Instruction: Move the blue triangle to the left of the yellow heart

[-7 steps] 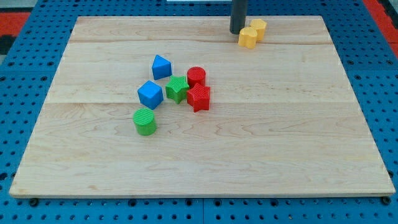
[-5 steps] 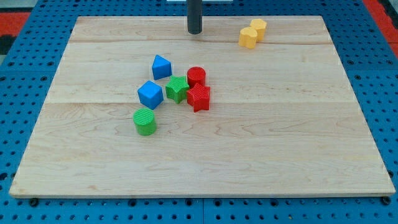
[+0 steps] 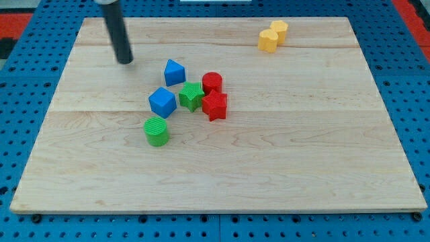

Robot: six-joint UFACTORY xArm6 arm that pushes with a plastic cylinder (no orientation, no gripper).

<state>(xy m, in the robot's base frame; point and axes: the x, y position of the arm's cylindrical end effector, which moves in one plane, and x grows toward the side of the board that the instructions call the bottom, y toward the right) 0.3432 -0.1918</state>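
pale wood makes up the bench (image 3: 282, 161), a planked board lying on a blue pegboard (image 3: 416, 87). there is only the one camera view to go through.

the tool here is a straight dark rod with no jaws, so there is nothing to spread or press together, and it pinches nothing; my tip (image 3: 125, 61) rests on the bare wood touching no block. the blue triangle (image 3: 175, 72) lies just to the view's right of my tip and a little toward the view's bottom, near but apart. past it, further right and lower, sits the cluster: a blue cube (image 3: 162, 101), a green star-like block (image 3: 191, 96), a red cylinder (image 3: 212, 83) and a red star-like block (image 3: 215, 105), packed close together. the green cylinder (image 3: 156, 131) lies well below my tip, slightly right. far to the right of my tip and nearer the view's top is the yellow heart (image 3: 268, 40), touching a second yellow block (image 3: 279, 29) whose shape i cannot make out.

by my reading, the step in hand is the approach: my tip stands on the triangle's left side, and the push is not yet begun. the triangle is well apart from the heart, so nearly all of the task is left. the next move calls for coming in behind the triangle from the left and slightly below, then driving it right and upward, stopping just short of the heart's left side. the red cylinder is close to that path and could be clipped.
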